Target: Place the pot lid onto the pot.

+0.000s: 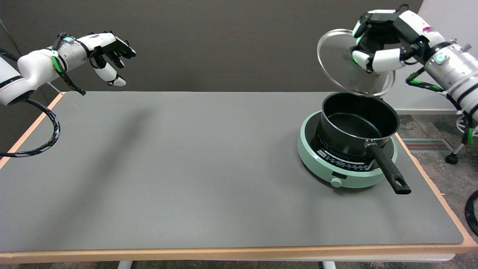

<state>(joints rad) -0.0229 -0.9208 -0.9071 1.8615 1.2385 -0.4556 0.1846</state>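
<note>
Right robot hand [377, 45] grips glass pot lid [341, 65], tilted, in air. Black pot [351, 125] on green induction cooker [345, 179] lies directly below lid's lower edge; handle points toward viewer.

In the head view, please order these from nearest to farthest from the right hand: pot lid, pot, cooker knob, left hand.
1. pot lid: held in the right hand.
2. pot: just below.
3. cooker knob: cooker's front edge.
4. left hand: far upper left.
</note>
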